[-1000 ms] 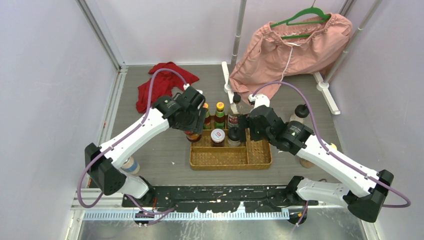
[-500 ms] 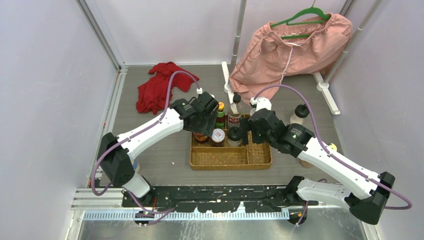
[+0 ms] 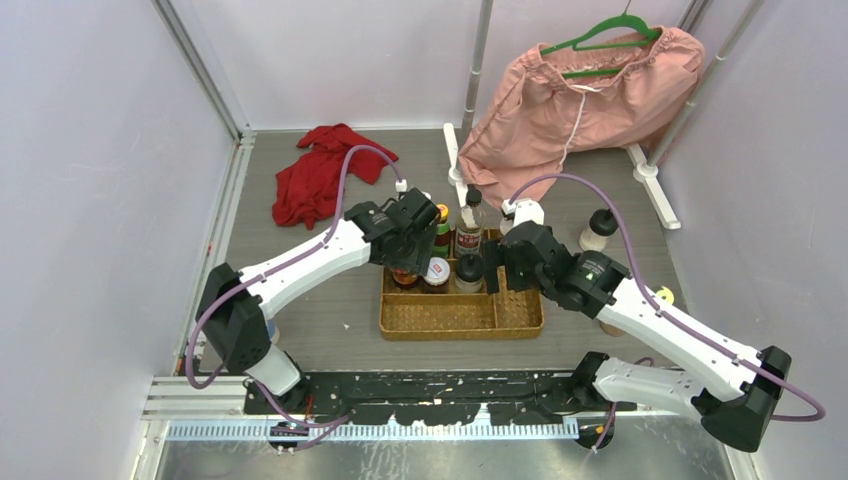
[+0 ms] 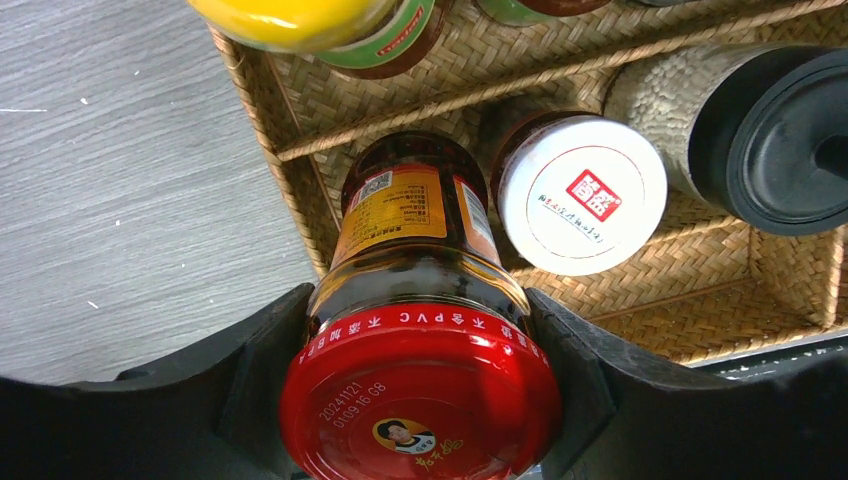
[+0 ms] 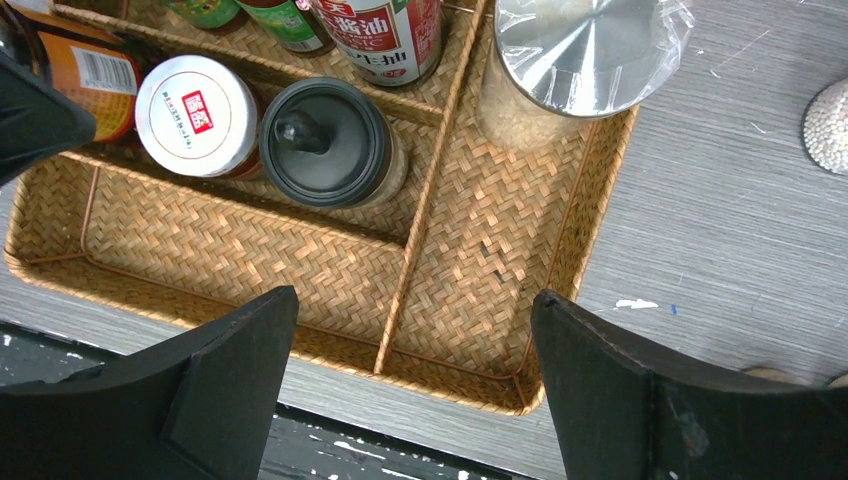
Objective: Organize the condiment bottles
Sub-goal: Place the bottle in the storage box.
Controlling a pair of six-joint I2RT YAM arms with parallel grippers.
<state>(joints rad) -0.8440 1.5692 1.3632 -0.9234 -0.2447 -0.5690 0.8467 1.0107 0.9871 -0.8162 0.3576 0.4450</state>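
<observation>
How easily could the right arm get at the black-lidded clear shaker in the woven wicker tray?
Probably easily: the right gripper hangs open above the wicker tray, and nothing covers the black-lidded shaker. Only the white-lidded jar beside it crowds one side.

Quick tally: one wicker tray [image 3: 450, 315] with seven condiment bottles [image 3: 436, 270] in it: two green-labelled sauces [image 5: 292, 22], one tall clear bottle [image 3: 470, 228], one red-lidded jar [image 4: 420, 400], one white-lidded jar [image 4: 582, 195], one black-lidded shaker [image 5: 325, 140], one silver-lidded jar [image 5: 585, 40]. One black-capped bottle [image 3: 598, 228] on the counter [image 3: 340, 320], a few more half-hidden by the arms [image 3: 300, 265]. One red cloth [image 3: 318, 180], one pink garment [image 3: 580, 105], one green hanger [image 3: 600, 38].
</observation>
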